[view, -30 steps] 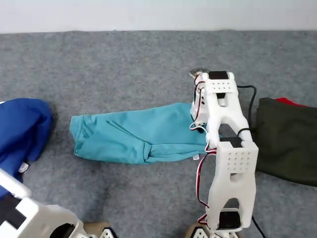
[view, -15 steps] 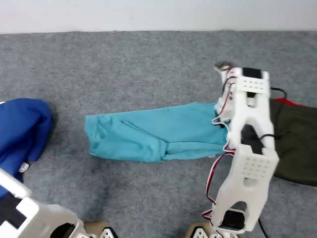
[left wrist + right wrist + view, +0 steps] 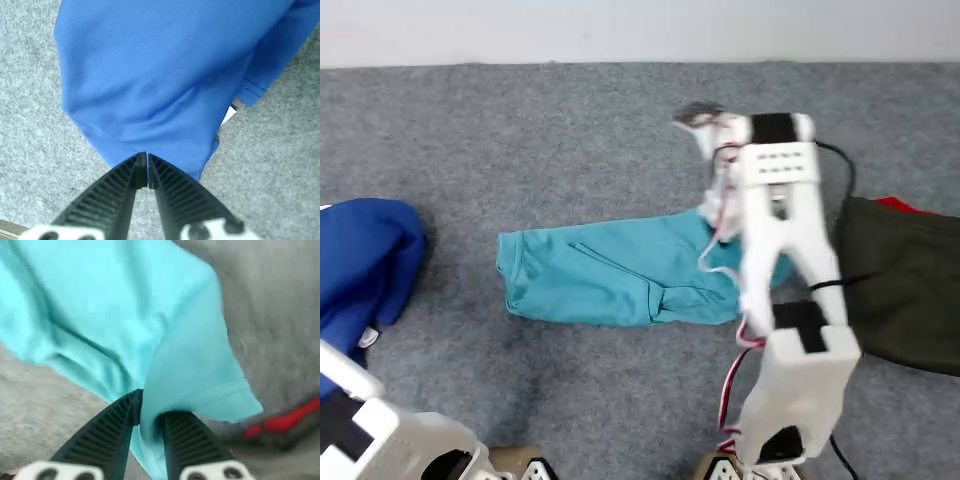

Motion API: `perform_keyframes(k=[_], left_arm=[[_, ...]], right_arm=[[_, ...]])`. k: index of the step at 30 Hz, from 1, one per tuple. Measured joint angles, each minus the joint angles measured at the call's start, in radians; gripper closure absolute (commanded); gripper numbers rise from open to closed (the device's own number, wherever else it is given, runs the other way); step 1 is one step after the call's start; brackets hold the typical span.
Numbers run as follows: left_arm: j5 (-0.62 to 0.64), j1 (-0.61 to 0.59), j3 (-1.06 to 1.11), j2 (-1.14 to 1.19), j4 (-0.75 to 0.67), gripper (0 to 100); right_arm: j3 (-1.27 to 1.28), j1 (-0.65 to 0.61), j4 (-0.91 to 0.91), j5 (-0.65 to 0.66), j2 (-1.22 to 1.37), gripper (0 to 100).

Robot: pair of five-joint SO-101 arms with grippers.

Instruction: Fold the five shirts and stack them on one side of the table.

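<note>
Teal shirt [image 3: 610, 275], rumpled lengthwise, pinched between right fingers [image 3: 111, 434]; left fingers [image 3: 116, 189] pressed together.

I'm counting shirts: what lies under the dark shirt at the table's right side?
A sliver of red cloth shows past the far edge of the dark shirt, apparently beneath it. The rest of that cloth, and anything else below, is hidden.

No legible text or labels anywhere.
</note>
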Motion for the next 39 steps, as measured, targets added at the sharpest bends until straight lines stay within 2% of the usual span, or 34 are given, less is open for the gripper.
perform_keyframes(k=[9, 17, 26, 33, 35, 39], left_arm=[[0.0, 0.0, 0.0, 0.0, 0.0, 98], [0.0, 0.0, 0.0, 0.0, 0.0, 98], [0.0, 0.0, 0.0, 0.0, 0.0, 98], [0.0, 0.0, 0.0, 0.0, 0.0, 98], [0.0, 0.0, 0.0, 0.0, 0.0, 98], [0.0, 0.021, 0.0, 0.0, 0.0, 98]], right_arm=[[0.0, -0.328, -0.02, -0.064, -0.051, 99.0], [0.0, -0.493, -0.213, -0.075, 0.02, 99.0], [0.0, -0.594, -0.362, -0.077, 0.143, 99.0], [0.0, -0.6, -0.457, -0.077, 0.161, 98.9], [0.002, -0.611, -0.477, -0.077, 0.164, 95.7], [0.002, -0.654, -0.486, -0.077, 0.164, 80.1]])
